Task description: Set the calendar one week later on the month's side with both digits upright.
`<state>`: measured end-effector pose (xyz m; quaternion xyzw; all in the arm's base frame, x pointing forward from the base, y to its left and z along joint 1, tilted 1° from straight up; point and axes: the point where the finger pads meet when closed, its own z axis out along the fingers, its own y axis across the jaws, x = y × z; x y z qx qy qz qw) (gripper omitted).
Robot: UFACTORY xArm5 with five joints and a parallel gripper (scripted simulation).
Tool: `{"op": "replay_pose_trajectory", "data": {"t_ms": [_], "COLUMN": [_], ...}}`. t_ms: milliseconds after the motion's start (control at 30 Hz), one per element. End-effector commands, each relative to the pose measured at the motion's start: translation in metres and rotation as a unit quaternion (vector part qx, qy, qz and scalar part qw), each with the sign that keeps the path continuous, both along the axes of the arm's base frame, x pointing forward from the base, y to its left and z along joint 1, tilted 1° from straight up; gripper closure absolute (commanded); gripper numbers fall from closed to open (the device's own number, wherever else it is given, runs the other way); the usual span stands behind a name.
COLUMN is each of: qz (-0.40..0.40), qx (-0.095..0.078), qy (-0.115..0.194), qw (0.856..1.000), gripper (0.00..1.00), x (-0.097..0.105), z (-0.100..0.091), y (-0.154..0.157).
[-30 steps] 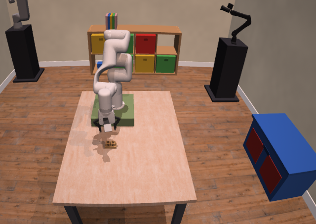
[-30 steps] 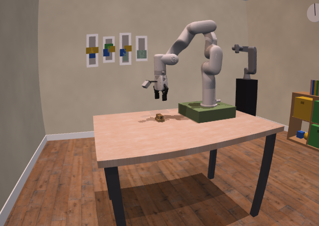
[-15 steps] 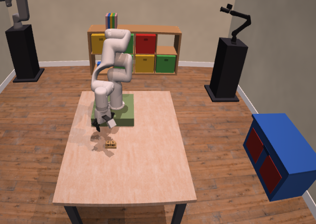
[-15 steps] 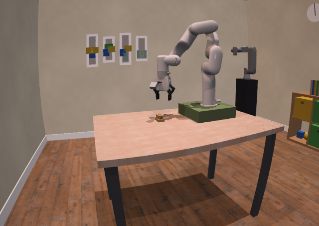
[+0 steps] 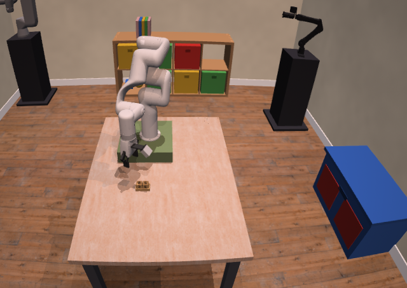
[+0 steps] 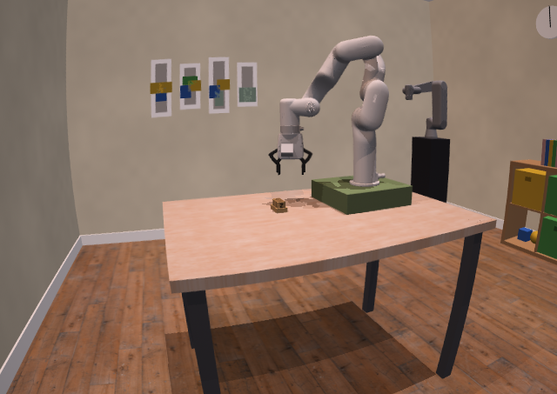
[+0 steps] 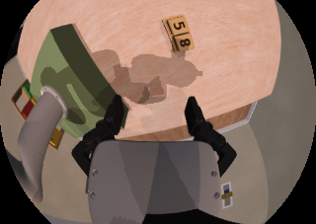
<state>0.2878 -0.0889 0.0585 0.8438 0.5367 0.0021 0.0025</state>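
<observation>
Top: my high view past the table's point(image 5: 164, 226) near edge, facing down toward the far edge; whole tabletop. Exterior: farther-off side view, just above tabletop height, all corners inside. Wrist: my close downward view, far edges curved. All share the tabletop point(image 6: 287, 241) point(image 7: 232, 51).

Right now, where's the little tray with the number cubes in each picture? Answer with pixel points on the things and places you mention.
Top: the tray point(image 5: 142, 189) point(image 6: 279, 210) point(image 7: 171, 36) is left of the middle, below the green block point(image 5: 144, 157) point(image 6: 379, 199) point(image 7: 69, 37).
Exterior: at the middle, a bit below halfway, left of the green block.
Wrist: near the top, right of the middle, with the green block to its left.
Shared landmark: the green block under the arm.
</observation>
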Motion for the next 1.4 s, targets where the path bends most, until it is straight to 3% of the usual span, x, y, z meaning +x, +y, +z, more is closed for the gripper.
{"op": "replay_pose_trajectory", "data": {"t_ms": [0,133,367,733,1033,1367], "qz": [0.045,0.132,0.202,0.208,0.208,0.208], "qx": [-0.002,-0.003,-0.003,-0.003,-0.003,-0.003], "qy": [-0.003,-0.003,-0.003,-0.002,-0.002,-0.002], "qw": [0.999,0.991,0.979,0.978,0.978,0.978], "gripper": [0.0,0.0,0.0,0.0,0.0,0.0], "x": [-0.004,-0.015,-0.025,-0.026,-0.026,-0.026], "z": [0.0,-0.003,-0.006,-0.01,-0.045,-0.064], "y": [-0.004,-0.01,-0.014,-0.014,-0.014,-0.015]}}
